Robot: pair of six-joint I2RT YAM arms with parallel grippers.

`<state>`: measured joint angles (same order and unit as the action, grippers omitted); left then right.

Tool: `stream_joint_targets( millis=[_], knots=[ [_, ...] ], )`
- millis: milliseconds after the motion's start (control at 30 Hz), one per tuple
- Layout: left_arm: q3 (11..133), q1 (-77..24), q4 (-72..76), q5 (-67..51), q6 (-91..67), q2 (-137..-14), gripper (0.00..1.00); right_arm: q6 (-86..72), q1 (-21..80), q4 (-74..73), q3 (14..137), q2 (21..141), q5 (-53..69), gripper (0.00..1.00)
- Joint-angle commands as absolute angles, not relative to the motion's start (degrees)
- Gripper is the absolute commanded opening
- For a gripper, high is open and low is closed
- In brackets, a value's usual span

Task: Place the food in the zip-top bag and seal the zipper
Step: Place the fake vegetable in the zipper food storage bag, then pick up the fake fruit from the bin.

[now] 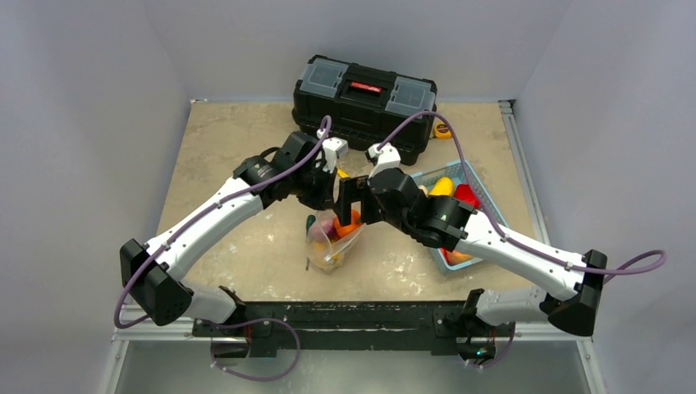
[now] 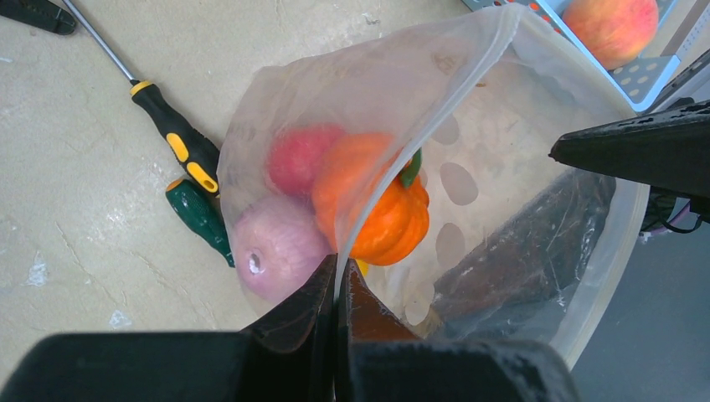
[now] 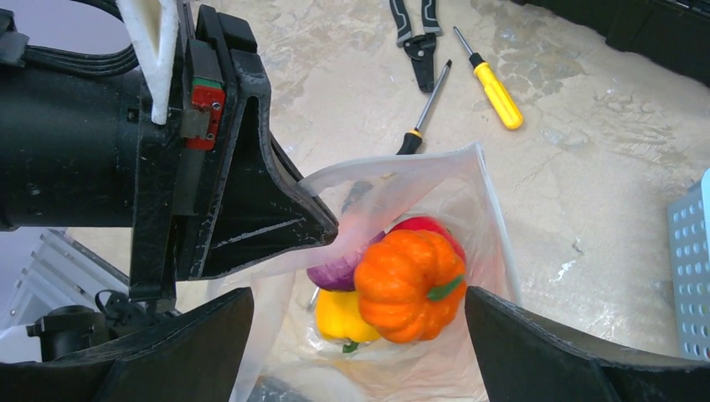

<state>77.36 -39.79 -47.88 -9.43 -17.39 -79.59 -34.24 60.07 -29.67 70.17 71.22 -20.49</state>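
Both arms are extended inward from the near edge of the bench (image 1: 222, 139) and meet over its middle, with the wrists pitched downward. The left gripper (image 2: 337, 270) is positioned at the mouth of the zip-top bag (image 2: 511, 159). Its jaws are closed on the bag's rim, with the thin film pinched between them. The right gripper (image 3: 359, 293) is held above the bag mouth, opposite the left one. Its jaws are spread wide and grip nothing.

The bag is located at the middle of the bench, below the two grippers. It is held up by the pinched rim, with its mouth open upward. The zipper (image 2: 423, 138) is seen as a clear strip along the rim and is not pressed together. White dots are printed on one face.

Four pieces of food are contained in the bag: an orange pumpkin (image 3: 409, 285) on top, a purple onion (image 2: 276, 247), a red piece (image 2: 297, 157) and a yellow piece (image 3: 342, 314). A peach-coloured fruit (image 2: 611, 25) lies in the light blue basket (image 2: 649, 75) near the bag.
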Motion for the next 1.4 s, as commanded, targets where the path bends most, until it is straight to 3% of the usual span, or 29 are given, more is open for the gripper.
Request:
stream_joint_targets(
  millis=[0, 233, 533, 833, 1267, 1367],
  knots=[
    [79.02, -39.83, -46.89, -10.16, -17.39, -78.06, 0.00, -33.53, 60.39, -29.90, 72.36, 68.00, -22.08, 0.99],
    [79.28, -39.84, -47.11, -10.37, -17.40, -78.62, 0.00, -34.14, 60.38, -32.38, 72.57, 62.99, -19.37, 0.99],
    [79.20, -39.83, -47.02, -10.66, -17.49, -78.97, 0.00, -36.18, 60.38, -43.83, 73.18, 53.03, -36.74, 0.99],
    [79.10, -39.82, -46.89, -10.87, -17.58, -79.23, 0.00, -40.31, 60.38, -42.51, 58.49, 35.49, -50.39, 0.97],
    [79.10, -39.82, -46.95, -10.83, -17.58, -79.63, 0.00, -62.74, 58.43, -56.04, 49.63, 43.74, -64.45, 0.95],
    [79.17, -39.84, -47.05, -10.90, -17.58, -79.69, 0.00, -53.99, 51.33, -46.12, 46.84, 44.67, -59.13, 0.94]
  ],
)
